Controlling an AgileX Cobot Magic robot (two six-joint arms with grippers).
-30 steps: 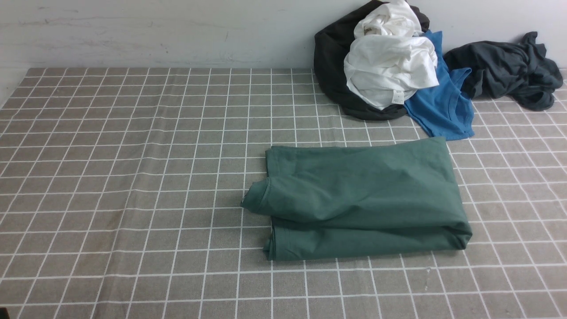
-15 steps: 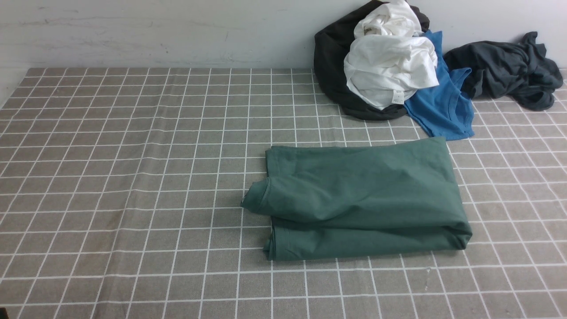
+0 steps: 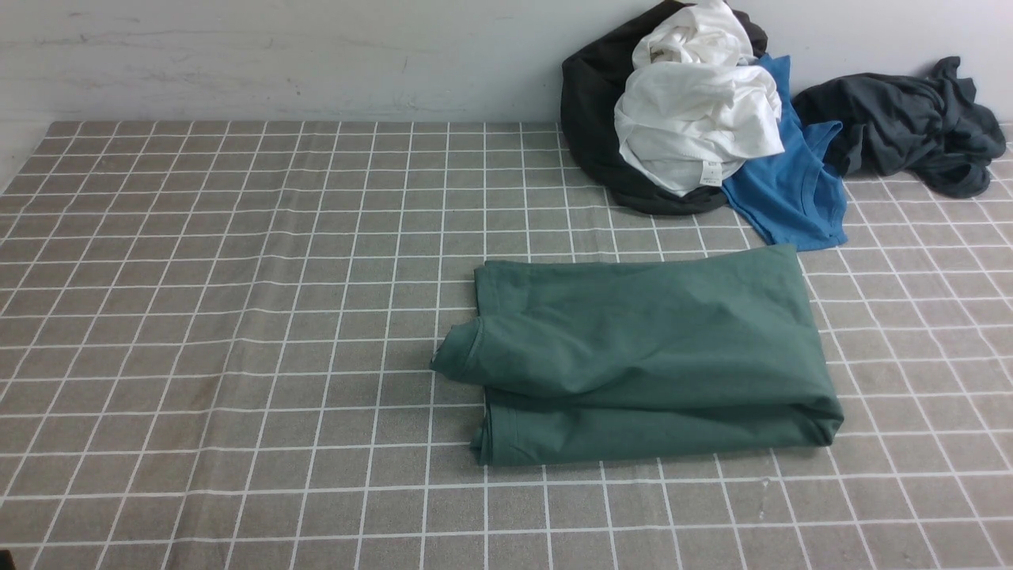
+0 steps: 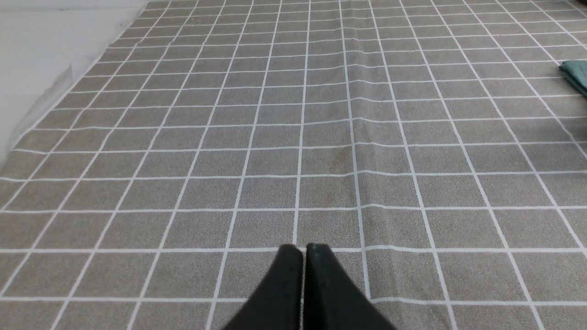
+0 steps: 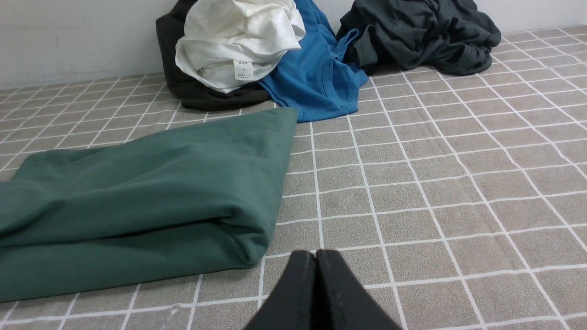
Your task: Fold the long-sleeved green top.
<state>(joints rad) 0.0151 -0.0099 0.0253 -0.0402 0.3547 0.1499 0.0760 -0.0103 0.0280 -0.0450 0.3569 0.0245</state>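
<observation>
Two grippers, the left (image 4: 304, 250) and the right (image 5: 315, 256), are pointing out over the table (image 3: 237, 317) with their fingertips drawn together and nothing between them, each apart from the cloth. One green top (image 3: 649, 340) is lying folded in layers right of the table's middle, nearer than a heap where one black cloth (image 3: 589, 103), bunched white cloth (image 3: 696, 119), one blue shirt (image 3: 799, 190) and one dark grey garment (image 3: 910, 119) are resting, while white lines are crossing the grey-brown surface and a pale wall (image 3: 316, 59) is standing behind
</observation>
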